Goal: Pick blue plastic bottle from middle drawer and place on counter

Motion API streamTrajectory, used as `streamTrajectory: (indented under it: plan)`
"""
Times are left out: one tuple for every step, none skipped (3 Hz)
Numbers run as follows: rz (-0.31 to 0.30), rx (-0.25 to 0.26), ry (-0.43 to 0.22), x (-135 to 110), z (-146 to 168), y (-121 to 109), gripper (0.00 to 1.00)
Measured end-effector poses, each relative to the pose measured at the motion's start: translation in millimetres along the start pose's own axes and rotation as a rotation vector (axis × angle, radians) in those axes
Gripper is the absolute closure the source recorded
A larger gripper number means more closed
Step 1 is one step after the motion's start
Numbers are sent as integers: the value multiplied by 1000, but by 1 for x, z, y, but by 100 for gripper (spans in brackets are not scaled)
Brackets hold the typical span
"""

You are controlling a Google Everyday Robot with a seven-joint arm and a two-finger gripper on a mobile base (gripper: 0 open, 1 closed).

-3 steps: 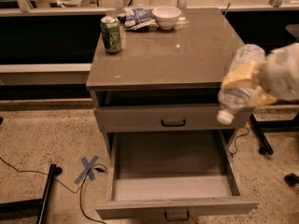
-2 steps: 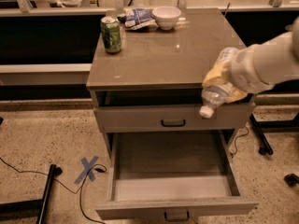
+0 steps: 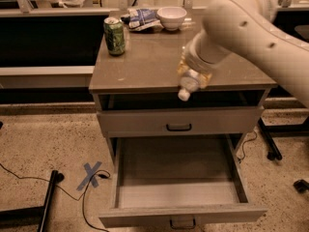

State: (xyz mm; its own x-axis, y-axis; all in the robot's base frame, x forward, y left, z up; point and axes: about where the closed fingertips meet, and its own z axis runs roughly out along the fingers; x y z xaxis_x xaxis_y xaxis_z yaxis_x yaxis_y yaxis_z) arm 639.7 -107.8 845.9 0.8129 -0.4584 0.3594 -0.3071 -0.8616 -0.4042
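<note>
Diagonally down-left arm (image 3: 251, 23), gripper (image 3: 194, 72) with blue plastic bottle (image 3: 187, 85) over counter (image 3: 145, 62) edge.

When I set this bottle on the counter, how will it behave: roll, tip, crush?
Probably light and squashy: the bottle looks like thin clear plastic, so the gripper clamped on it above the front edge of the counter could dent it. It hangs cap down, tilted; laid on its round side on that glossy top, it would likely roll.

1. The counter (image 3: 145, 64): a glossy, smooth, stone-like slab
2. Clear crinkly blue plastic bottle (image 3: 189, 82), clamped in the gripper (image 3: 193, 74) over the counter's front edge
3. Matt grey middle drawer (image 3: 178, 173)
</note>
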Motion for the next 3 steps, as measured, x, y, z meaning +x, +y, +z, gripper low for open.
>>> streamTrajectory:
  plan:
    - [-40, -48, -44, 16, 16, -46, 100]
    - [-102, -119, -160, 23, 48, -71, 100]
    - [-111, -149, -182, 30, 39, -88, 84]
